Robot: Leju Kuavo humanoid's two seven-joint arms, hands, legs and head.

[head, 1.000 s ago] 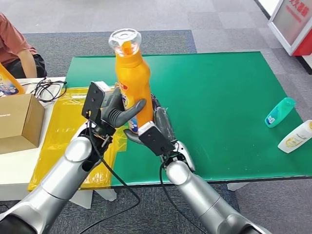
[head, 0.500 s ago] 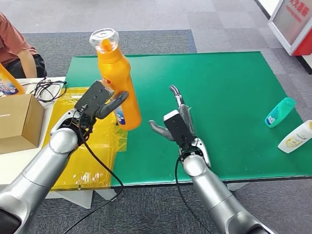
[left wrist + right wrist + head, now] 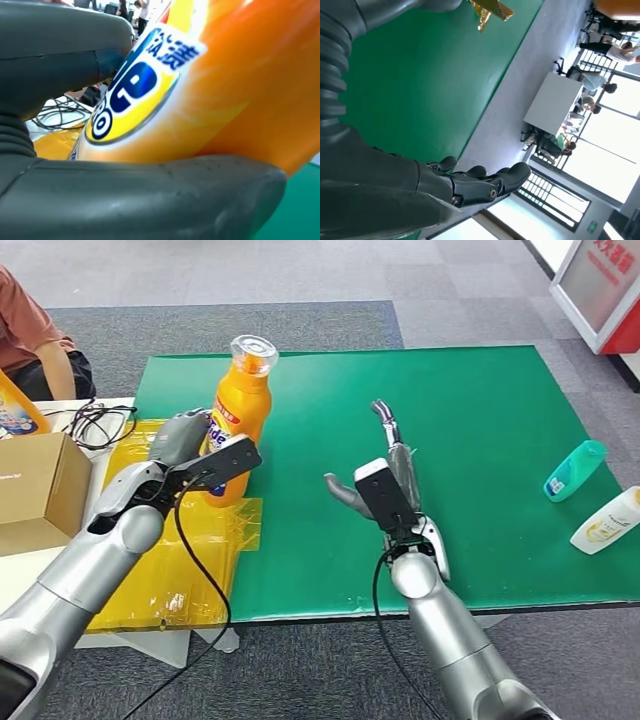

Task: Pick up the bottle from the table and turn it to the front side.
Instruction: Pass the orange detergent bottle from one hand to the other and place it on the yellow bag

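An orange bottle [image 3: 236, 420] with a clear cap is held tilted at the left edge of the green table [image 3: 453, 430], its base above the yellow plastic sheet [image 3: 162, 540]. Its blue and yellow label faces me. My left hand [image 3: 185, 445] grips the bottle's lower body from the left; up close the label [image 3: 139, 85] lies between the thumb and fingers. Over the middle of the green mat my right hand [image 3: 377, 480] is held open and holds nothing, with its fingers [image 3: 486, 182] stretched out straight.
A teal bottle [image 3: 573, 470] and a white bottle [image 3: 606, 521] lie at the table's right edge. A cardboard box [image 3: 38, 490] and black cables [image 3: 94, 425] sit on the white table at left. A person [image 3: 34, 335] sits at the far left.
My left hand carried the bottle away from the right hand, down and leftward, and still holds it tilted above the yellow sheet. My right hand let go and drew back to the right, fingers spread.
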